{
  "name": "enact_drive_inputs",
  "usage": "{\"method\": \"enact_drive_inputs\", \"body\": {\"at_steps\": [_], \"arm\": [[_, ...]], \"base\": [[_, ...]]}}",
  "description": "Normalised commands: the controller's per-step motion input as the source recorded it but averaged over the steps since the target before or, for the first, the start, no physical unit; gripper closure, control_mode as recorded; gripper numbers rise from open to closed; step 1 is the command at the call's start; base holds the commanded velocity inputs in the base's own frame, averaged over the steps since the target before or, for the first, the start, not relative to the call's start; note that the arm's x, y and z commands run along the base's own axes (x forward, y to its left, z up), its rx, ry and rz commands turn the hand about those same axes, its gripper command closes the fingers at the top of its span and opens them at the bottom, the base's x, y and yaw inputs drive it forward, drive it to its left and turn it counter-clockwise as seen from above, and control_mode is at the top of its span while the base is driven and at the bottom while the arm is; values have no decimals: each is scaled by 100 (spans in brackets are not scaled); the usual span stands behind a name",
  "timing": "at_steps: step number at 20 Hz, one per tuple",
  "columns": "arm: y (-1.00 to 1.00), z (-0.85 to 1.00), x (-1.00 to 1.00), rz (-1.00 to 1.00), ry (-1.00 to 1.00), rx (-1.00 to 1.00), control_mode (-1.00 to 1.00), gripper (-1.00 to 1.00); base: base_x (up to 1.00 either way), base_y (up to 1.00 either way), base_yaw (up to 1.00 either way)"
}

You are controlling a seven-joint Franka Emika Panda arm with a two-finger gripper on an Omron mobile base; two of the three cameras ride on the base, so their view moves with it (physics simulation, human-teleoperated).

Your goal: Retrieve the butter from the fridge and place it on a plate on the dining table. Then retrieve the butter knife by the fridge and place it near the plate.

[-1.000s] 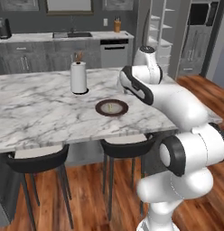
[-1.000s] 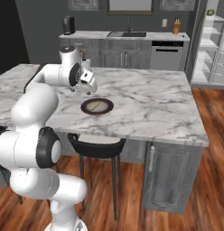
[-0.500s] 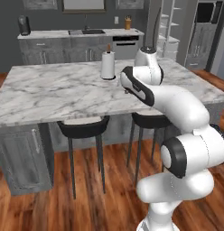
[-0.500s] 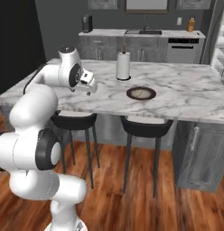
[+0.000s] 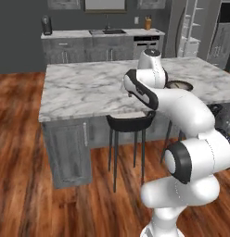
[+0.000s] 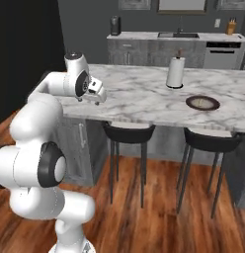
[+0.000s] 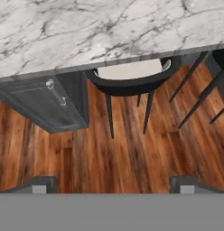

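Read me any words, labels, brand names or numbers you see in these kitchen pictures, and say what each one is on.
There are none to read. The white paper-towel roll, the brown-rimmed round plate, the grey dishwasher and the white-and-grey marble dining table carry no visible lettering.

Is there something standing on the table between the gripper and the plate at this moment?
Nothing stands directly between them. In the right base view the open, empty gripper hangs at the near left edge of the dining table, and the plate lies far to its right. The paper towel roll stands behind that line, clear of it.
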Motion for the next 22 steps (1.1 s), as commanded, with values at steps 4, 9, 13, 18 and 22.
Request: {"method": "enact_drive_inputs", "body": {"at_steps": [4, 9, 13, 18, 22], "arm": [[0, 0, 0, 0, 0, 0, 100, -100], [0, 0, 0, 0, 0, 0, 100, -100], [0, 0, 0, 0, 0, 0, 100, -100], [0, 0, 0, 0, 0, 0, 100, -100], [0, 0, 0, 0, 0, 0, 100, -100]], "base": [[-3, 100, 1], [0, 100, 0], [0, 100, 0], [29, 100, 0], [80, 100, -1]]}}
